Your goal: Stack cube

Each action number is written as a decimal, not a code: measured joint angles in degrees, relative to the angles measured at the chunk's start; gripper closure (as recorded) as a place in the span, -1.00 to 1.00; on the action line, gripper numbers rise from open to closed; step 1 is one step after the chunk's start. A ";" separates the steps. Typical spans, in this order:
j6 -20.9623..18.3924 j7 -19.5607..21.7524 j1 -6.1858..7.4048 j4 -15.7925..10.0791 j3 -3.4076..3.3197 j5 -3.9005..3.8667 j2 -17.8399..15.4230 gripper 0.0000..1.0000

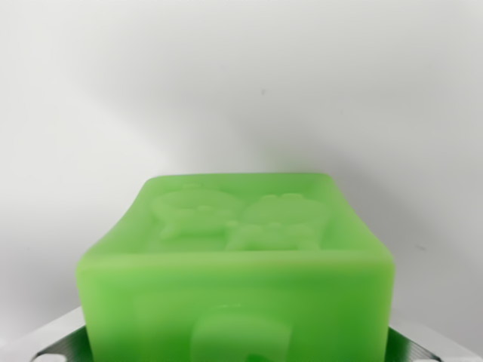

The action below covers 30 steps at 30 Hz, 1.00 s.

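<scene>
Green cube (235, 264) fills near view, apparently clamped between my end effector (235, 348) fingers (56, 345), white bench (241, 83) behind; carry step I reckon, next needs second cube found, none visible.

We're looking at a bright, evenly lit wrist view with soft, diffuse light and no harsh glare. The white surface (241, 83) runs from near-white at the wrist view's left to a duller grey on the right, with a hazy shadow fanning out around the green cube (238, 264). The cube sits very close to the lens and reads soft; its raised relief on top is smeared, its edges glowing, slightly translucent. At the bottom corners the grey metal parts (56, 343) are blurred, catching pale highlights.
</scene>
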 joint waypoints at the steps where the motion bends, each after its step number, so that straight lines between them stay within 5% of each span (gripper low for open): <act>1: -0.08 -0.01 -0.02 -0.03 0.02 0.00 -0.13 1.00; 20: -3.55 -0.52 -1.35 -1.24 1.52 0.58 -4.95 1.00; 30: -6.66 -1.43 -2.39 -2.14 2.86 1.87 -9.04 1.00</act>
